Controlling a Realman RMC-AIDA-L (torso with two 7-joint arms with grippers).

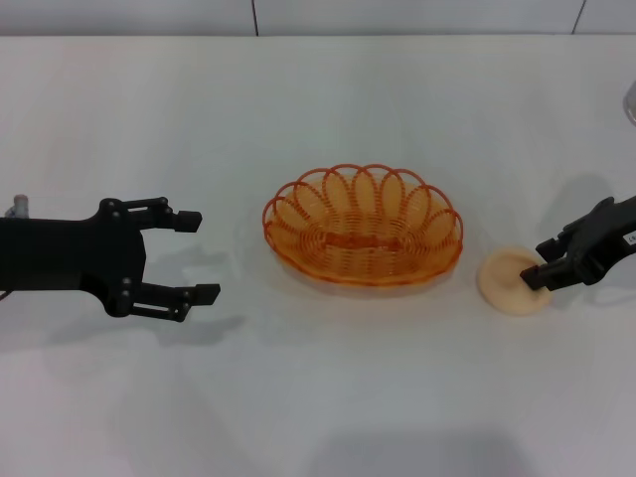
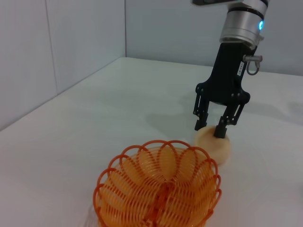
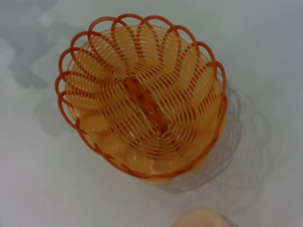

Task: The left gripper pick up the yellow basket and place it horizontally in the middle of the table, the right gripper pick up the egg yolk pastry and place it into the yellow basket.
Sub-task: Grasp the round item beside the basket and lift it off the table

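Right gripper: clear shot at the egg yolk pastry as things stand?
Probably yes. The right gripper is already at the egg yolk pastry, fingers open astride its top; the yellow basket sits apart.

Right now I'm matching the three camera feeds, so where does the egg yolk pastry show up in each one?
Head view: egg yolk pastry on the table, to the right of the yellow basket, at the right gripper.
Left wrist view: pastry beyond the basket, under the right gripper.
Right wrist view: only a sliver at the picture's edge.
Shared landmark: the basket.
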